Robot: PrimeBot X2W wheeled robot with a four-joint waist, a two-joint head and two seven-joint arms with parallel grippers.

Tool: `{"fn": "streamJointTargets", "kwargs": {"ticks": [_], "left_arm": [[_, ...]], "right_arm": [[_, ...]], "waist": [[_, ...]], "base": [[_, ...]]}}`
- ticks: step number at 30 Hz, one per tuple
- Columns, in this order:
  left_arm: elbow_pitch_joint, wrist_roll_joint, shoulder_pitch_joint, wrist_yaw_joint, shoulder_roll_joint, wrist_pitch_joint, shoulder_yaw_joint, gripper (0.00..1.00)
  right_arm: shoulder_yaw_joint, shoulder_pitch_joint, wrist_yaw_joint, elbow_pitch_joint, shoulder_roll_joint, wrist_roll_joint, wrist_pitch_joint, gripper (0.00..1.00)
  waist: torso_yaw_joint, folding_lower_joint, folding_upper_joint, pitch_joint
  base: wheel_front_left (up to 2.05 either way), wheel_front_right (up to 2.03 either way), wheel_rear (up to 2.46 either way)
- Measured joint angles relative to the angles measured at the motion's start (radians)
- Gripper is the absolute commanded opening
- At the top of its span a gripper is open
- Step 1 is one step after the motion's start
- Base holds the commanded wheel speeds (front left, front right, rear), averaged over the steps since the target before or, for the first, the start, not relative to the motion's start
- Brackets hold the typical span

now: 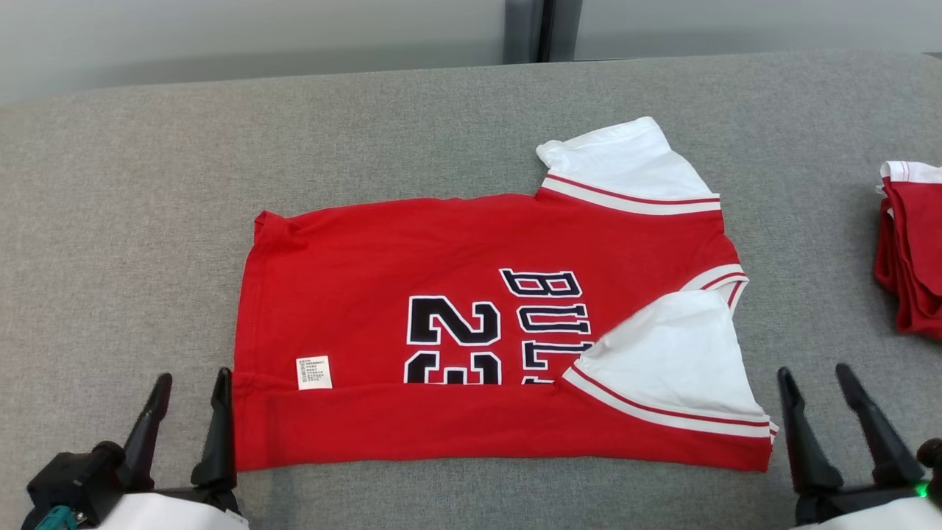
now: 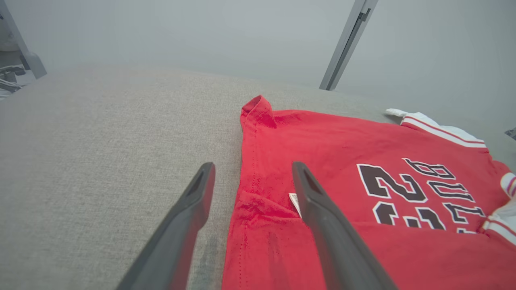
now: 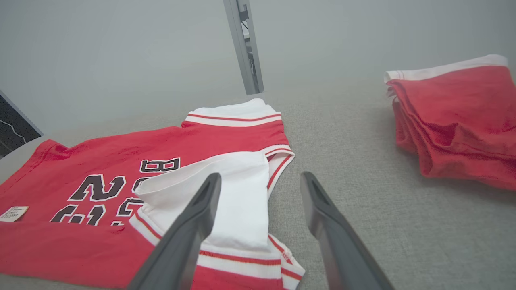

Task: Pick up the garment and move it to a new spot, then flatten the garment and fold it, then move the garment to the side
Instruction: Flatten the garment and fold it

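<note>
Spread sideways across the middle of a grey woven-fabric tabletop (image 1: 147,221): red basketball-style T-shirt (image 1: 441,258) with white short sleeves and black "BULLS 23" print. Near long edge turned up over the body as a red band (image 1: 441,427), hiding the lower half of the print. Near white sleeve (image 1: 670,353) tucked inward on top, far white sleeve (image 1: 625,162) lying out flat. Judged a first lengthwise fold, laid to narrow the shirt, with the far side not yet folded. Small white label (image 1: 313,372) just above the band at the hem end.

Left gripper (image 1: 193,375) low at the hem-end near corner, fingers parted wide, straddling the shirt's edge, pinching nothing. Right gripper (image 1: 813,369) just beyond the neck-end near corner, over bare tabletop, likewise parted wide and empty. Both sets of fingers pointing away from the robot.

Well apart to the right, a stack of folded red garments (image 1: 912,243).
</note>
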Motion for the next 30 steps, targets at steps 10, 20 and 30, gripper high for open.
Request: {"fn": "streamJointTargets", "kwargs": {"ticks": [10, 20, 30], "left_arm": [[-0.075, 0.07, -0.095, 0.021, 0.035, -0.082, 0.029, 1.0], [-0.075, 0.088, -0.129, 0.029, 0.052, -0.049, 0.004, 1.0], [0.026, 0.092, -0.462, -0.048, 0.064, 0.052, -0.067, 1.0]], "right_arm": [[-0.056, -0.135, 0.0, -0.076, -0.016, -0.046, -0.013, 1.0], [-0.048, -0.188, 0.0, -0.051, -0.015, -0.043, -0.01, 1.0], [-0.053, -0.238, 0.0, -0.058, -0.011, -0.036, -0.01, 1.0]], "waist": [[-0.006, 0.0, 0.0, -0.007], [0.001, 0.0, 0.0, 0.025], [0.005, 0.0, -0.0001, 0.099]], "base": [[0.0, 0.0, 0.0], [0.0, 0.0, 0.0], [0.0, 0.0, 0.0]]}}
